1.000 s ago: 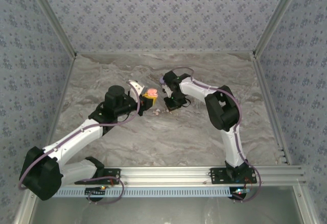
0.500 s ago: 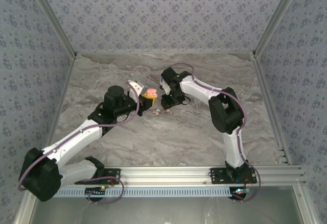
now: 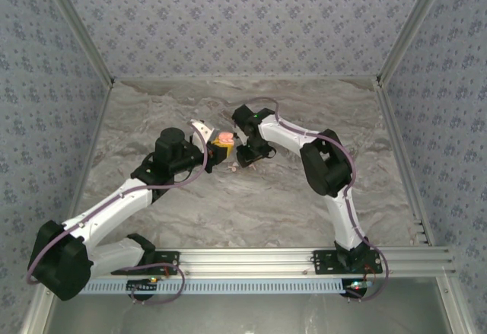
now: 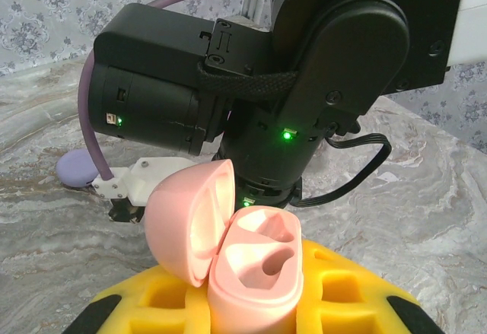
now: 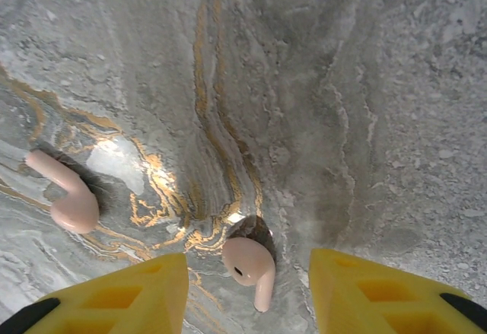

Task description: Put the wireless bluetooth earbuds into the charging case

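The right arm has swung toward the left of the top frame since the earlier picture, bringing the right gripper (image 3: 245, 157) closer to the left gripper (image 3: 219, 148), and its fingers have parted. The left arm is holding its place.

Step in hand: picking up an earbud for insertion. In the right wrist view, the right gripper (image 5: 249, 297) is standing part open over the marble table (image 5: 358, 83), gripping nothing. One whitish-pink earbud (image 5: 248, 267) is lying on the table between the two yellow fingers (image 5: 122, 296), clear of both. A second earbud (image 5: 67, 197) is lying at the left of that frame, well apart.

The left gripper is clamping the base of the pink charging case (image 4: 255, 273), presenting it upright with its lid (image 4: 190, 220) hinged open and both sockets empty.

The next move likely calls for lowering and closing on the near earbud, then carrying it stem-down to a socket.
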